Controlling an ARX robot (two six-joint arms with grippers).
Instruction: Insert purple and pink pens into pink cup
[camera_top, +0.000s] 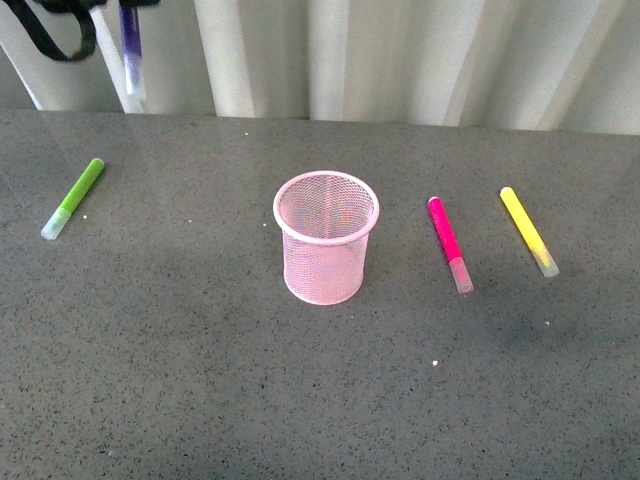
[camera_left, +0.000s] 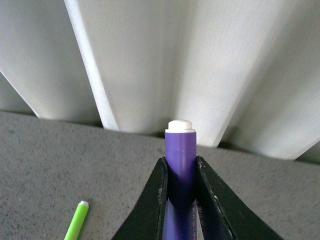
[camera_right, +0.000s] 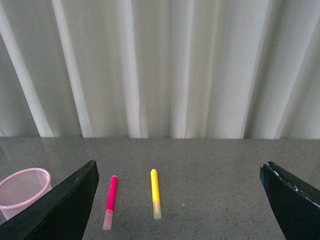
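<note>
The pink cup (camera_top: 322, 262) stands upright in the middle of the grey table, and shows in the right wrist view too (camera_right: 24, 194). High at the far left, the purple pen (camera_top: 131, 45) hangs upright with its clear cap down, well above the table. My left gripper (camera_left: 180, 162) is shut on its barrel, and the pen's white end (camera_left: 180, 125) sticks out past the fingers. The pink pen (camera_top: 449, 243) lies flat on the table right of the cup. My right gripper (camera_right: 179, 167) is open and empty, raised above the pink pen (camera_right: 110, 201); it is outside the front view.
A lime-green marker (camera_top: 74, 198) lies at the table's left, below the held pen (camera_left: 76, 222). A yellow marker (camera_top: 528, 230) lies right of the pink pen. A white pleated curtain (camera_top: 400, 60) closes off the table's far edge.
</note>
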